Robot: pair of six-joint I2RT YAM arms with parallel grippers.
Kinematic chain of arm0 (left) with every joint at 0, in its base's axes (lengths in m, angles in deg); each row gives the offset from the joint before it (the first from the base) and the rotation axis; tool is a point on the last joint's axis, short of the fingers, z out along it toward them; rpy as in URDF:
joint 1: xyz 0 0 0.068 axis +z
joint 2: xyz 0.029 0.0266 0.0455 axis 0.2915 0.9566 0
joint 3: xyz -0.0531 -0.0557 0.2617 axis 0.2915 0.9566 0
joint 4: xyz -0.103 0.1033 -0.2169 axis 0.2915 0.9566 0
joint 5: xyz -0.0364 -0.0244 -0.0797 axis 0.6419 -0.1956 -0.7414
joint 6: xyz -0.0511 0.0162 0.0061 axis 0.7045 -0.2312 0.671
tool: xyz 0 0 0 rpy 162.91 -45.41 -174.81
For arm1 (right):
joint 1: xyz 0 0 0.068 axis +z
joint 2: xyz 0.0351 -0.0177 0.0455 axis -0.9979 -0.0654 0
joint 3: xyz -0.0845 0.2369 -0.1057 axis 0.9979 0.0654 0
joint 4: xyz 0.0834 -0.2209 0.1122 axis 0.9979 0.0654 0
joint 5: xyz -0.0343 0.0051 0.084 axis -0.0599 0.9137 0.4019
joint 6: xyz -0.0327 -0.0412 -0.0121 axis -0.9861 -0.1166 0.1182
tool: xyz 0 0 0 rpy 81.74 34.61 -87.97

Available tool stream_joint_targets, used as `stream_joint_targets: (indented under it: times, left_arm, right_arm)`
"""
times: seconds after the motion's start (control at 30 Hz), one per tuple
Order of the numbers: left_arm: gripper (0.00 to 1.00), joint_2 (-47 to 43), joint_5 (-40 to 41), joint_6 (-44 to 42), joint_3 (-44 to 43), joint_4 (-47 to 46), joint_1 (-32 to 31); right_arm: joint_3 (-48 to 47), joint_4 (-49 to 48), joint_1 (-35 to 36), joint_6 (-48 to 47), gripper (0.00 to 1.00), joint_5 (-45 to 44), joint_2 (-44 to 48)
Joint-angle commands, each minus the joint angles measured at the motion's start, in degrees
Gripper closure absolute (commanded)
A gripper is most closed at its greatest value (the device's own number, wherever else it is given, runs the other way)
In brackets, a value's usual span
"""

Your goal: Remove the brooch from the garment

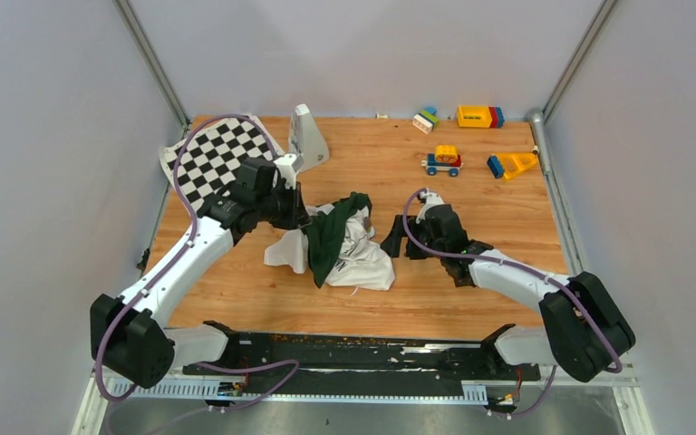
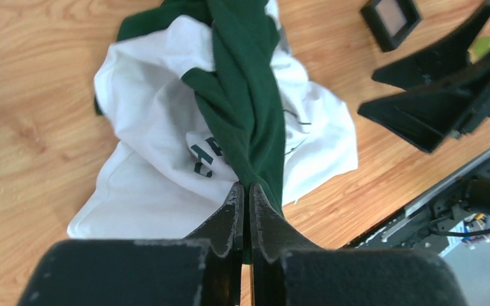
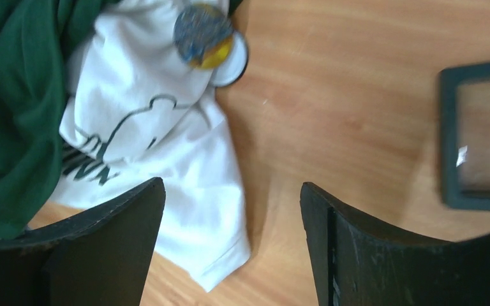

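Note:
The garment (image 1: 349,243), a white T-shirt with dark green sleeves, lies crumpled on the wooden table. My left gripper (image 1: 301,216) is at its left side, shut on a twisted green sleeve (image 2: 249,115); the jaws (image 2: 243,186) pinch the green cloth. The brooch (image 3: 204,33), a small round yellowish piece with a grey-blue face, sits at the white cloth's edge in the right wrist view. My right gripper (image 3: 231,185) is open and empty, above the shirt's white corner (image 3: 217,210) and short of the brooch. It is right of the garment in the top view (image 1: 397,237).
A small black square tray (image 3: 448,137) lies on the wood right of the garment, also in the left wrist view (image 2: 371,18). A chequered mat (image 1: 222,156) and a white stand (image 1: 306,136) are at the back left. Toy blocks and a toy car (image 1: 441,161) are at the back right.

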Motion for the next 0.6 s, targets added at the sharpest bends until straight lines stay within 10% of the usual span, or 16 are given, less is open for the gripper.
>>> stream_joint_targets:
  times: [0.0,0.2,0.57]
  left_arm:
    - [0.93,-1.61,6.02,-1.40,0.71,2.76,0.37]
    - [0.90,-3.12,8.96,-1.09,1.80,3.53,0.36]
    - [0.72,-2.15,6.58,-1.40,3.92,4.12,0.37]
  right_arm:
    - [-3.32,9.19,5.97,2.52,0.22,-4.69,2.33]
    - [0.15,9.39,7.36,5.56,0.36,-3.50,1.87]
    - [-2.05,11.87,7.85,4.51,1.00,-3.76,1.83]
